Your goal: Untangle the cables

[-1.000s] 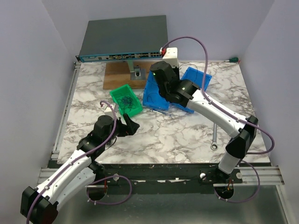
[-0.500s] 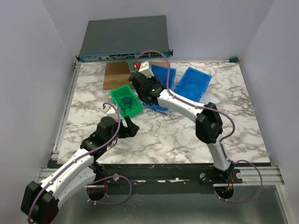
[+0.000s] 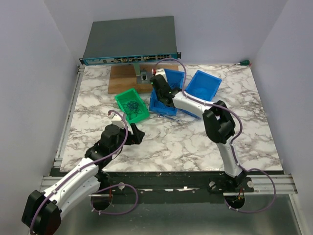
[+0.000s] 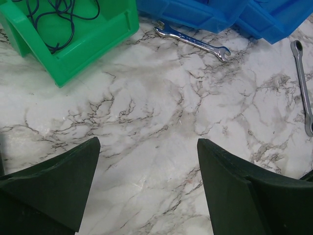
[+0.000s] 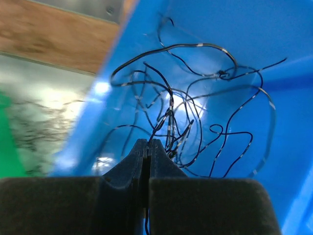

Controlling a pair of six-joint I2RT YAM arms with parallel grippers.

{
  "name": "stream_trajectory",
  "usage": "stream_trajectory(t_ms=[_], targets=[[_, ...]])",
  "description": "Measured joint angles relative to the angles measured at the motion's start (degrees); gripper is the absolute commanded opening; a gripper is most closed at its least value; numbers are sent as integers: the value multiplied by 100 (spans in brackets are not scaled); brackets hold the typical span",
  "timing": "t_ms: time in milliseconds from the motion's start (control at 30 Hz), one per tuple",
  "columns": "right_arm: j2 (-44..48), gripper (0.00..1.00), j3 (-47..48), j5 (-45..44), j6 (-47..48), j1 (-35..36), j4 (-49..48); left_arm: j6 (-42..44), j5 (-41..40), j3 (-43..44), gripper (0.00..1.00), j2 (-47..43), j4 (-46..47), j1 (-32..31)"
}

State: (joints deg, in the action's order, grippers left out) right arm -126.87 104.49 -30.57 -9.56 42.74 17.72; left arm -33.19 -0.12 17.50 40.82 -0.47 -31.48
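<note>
Blue bin point(image 5: 230, 24) around cables point(image 5: 168, 115), wrench point(image 4: 191, 42) perhaps touching

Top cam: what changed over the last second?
The right arm folded in and swung left, then back a little. The right gripper now sits over the blue bin beside the green bin, shut on a strand of the cables. The left gripper stayed open, barely moving; the bins kept their places.

Top view high above table point(image 3: 195, 142), wrist views close, left shares green bin point(image 4: 98, 43)
</note>
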Motion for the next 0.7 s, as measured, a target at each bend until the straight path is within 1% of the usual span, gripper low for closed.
stream_trajectory(t_ms=[67,167,233,300,333,400,433,467,600,667,700], targets=[[11,1,-378,282,-55,-197,-299,26,0,-20,82,0,28,0],[2,1,-776,450,-96,-422,-629,63,0,-22,82,2,87,0],[2,5,-903,501,-98,-446,-828,79,0,-28,82,2,155,0],[2,14,-977,577,-107,-411,-1016,87,0,-39,82,-2,201,0],[7,23,-1012,614,-120,-385,-1106,92,0,-50,83,-7,216,0],[42,41,-1082,680,-164,-363,-1180,107,0,-87,88,-42,251,0],[70,46,-1093,721,-195,-345,-1167,109,2,-107,90,-66,271,0],[109,51,-1097,765,-243,-339,-1158,116,2,-127,92,-85,295,0],[586,57,-1259,984,-378,-315,-1154,144,50,-155,98,-81,389,0],[986,62,-1408,1110,-455,-315,-1167,173,83,-155,99,-74,450,0],[1152,68,-1462,1145,-494,-315,-1167,173,85,-155,99,-74,463,0]])
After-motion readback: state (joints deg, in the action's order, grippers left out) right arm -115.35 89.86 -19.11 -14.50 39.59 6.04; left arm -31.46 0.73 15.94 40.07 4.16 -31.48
